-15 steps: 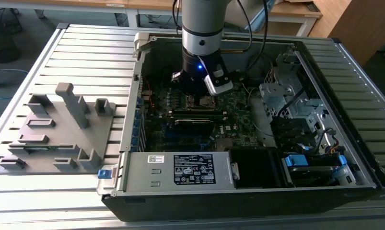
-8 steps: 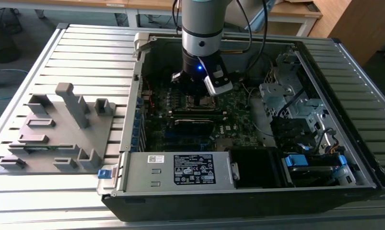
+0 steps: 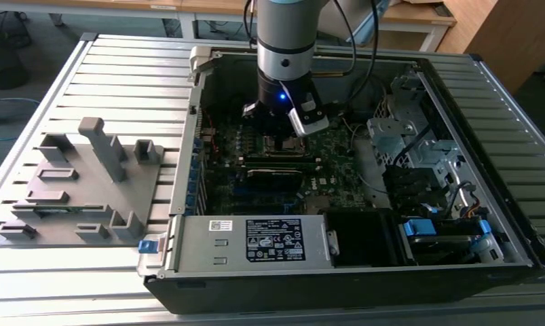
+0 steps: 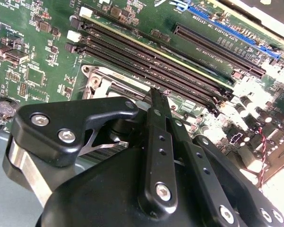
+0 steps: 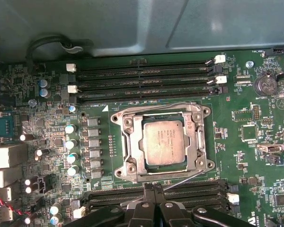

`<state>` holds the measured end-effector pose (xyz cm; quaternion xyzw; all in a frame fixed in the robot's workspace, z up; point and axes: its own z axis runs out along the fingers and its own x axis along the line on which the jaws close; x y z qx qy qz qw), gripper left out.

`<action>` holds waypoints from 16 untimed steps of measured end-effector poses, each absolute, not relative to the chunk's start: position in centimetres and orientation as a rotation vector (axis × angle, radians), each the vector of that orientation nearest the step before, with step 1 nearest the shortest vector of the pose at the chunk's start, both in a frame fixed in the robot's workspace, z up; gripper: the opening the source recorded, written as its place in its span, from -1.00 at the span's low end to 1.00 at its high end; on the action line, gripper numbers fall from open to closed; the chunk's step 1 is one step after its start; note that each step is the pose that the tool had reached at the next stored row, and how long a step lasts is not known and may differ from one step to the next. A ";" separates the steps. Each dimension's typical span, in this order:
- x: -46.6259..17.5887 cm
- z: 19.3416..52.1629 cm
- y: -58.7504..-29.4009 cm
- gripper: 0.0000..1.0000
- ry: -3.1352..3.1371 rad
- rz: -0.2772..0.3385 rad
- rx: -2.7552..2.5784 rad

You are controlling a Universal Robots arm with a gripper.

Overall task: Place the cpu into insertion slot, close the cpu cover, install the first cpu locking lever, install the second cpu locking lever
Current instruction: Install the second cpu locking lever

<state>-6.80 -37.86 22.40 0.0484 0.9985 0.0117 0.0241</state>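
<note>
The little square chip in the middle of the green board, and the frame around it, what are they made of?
The small square silver-grey cpu looks like dull brushed metal on top: its face is matte grey with soft, pale reflections. The silvery square cpu cover framing it seems to be thin stamped steel, brighter, with crisp edges and shiny highlights. The green motherboard looks like lacquered circuit-board laminate, though that is only a guess.

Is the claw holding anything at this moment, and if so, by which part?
Nothing is held. The claw has its fingers pressed together with nothing between them, just above the motherboard. The cpu sits in the insertion slot, apart from the claw.
</note>
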 end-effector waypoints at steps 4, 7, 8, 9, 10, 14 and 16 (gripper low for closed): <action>-7.0 22.3 -37.8 -0.80 3.089 0.037 0.150; -7.4 22.3 -37.9 -0.80 3.089 0.037 0.150; -7.5 22.3 -37.9 -0.80 3.089 0.037 0.150; -7.6 22.3 -37.8 -0.80 3.089 0.037 0.150; -7.6 22.3 -37.8 -0.80 3.089 0.037 0.150; -7.9 22.2 -37.9 -0.80 3.089 0.037 0.150; -8.0 22.1 -37.9 -0.80 3.090 0.037 0.150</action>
